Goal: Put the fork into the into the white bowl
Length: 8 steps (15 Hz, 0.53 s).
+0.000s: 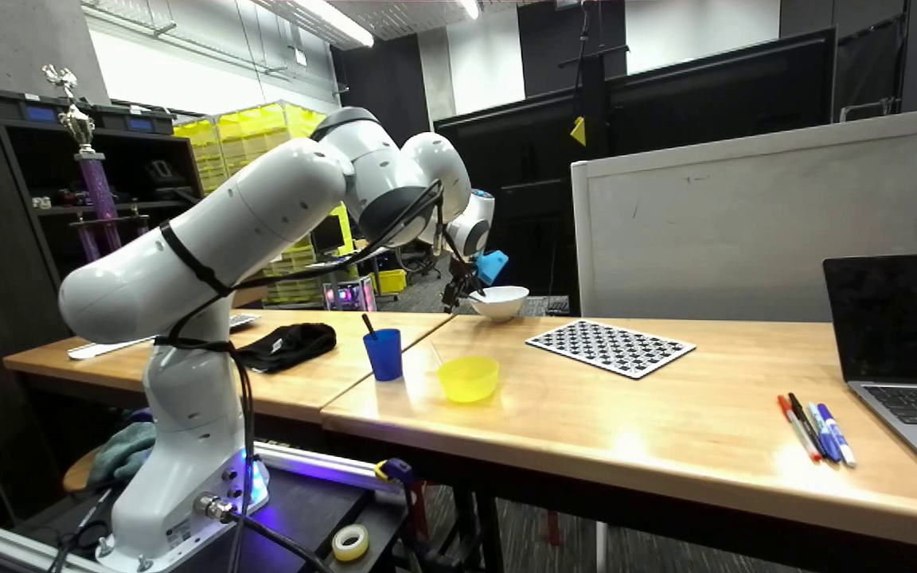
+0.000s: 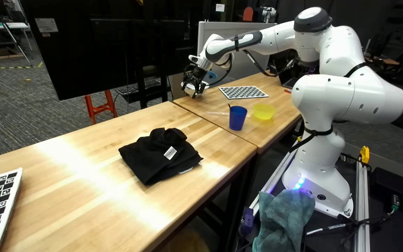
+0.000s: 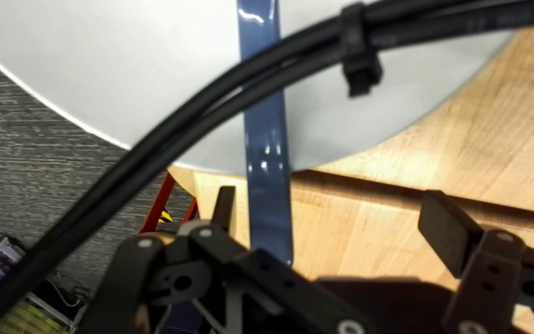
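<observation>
Where the white bowl (image 3: pixel 179 60) ends — the fork's handle (image 3: pixel 267 155) juts out lengthwise

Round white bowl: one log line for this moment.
white bowl: on wooden table; flat dark-blue fork: handle across rim, tines unseen, ungripped; black tool: open

The end effector (image 3: pixel 334 220) has room beside the blue handle (image 3: pixel 268 185) (an obstacle overhanging the white bowl (image 3: pixel 123 60)).

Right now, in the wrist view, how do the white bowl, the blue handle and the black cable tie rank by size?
1. White bowl, cut off by the picture's top edge.
2. Blue handle, also cut off there.
3. Black cable tie, smallest, though seen in front of the bowl, so nearness may enlarge it.
</observation>
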Available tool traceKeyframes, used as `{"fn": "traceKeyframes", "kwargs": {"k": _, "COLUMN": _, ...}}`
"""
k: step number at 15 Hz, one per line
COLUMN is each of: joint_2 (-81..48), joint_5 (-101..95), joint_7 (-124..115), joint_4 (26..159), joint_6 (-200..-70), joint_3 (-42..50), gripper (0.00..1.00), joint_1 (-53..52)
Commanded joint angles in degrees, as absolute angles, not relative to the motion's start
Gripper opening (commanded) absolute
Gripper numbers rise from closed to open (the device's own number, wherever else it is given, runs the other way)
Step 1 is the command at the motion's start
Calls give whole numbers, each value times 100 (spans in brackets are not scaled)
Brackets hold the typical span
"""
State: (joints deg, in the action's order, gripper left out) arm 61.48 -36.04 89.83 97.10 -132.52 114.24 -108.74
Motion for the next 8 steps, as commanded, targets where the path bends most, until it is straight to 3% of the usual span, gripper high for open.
{"fn": "traceKeyframes", "kwargs": {"k": 1, "joint_2": 5680, "joint_5": -4051, "joint_7": 8506, "joint_4": 10274, "joint_6": -13521, "joint_3": 11319, "gripper": 100, "joint_1": -10569}}
{"fn": "traceKeyframes", "kwargs": {"k": 8, "joint_2": 5355, "joint_5": -4961, "joint_7": 7799, "joint_4": 10803, "joint_6": -13741, "joint_3": 11103, "gripper": 100, "joint_1": -10153}}
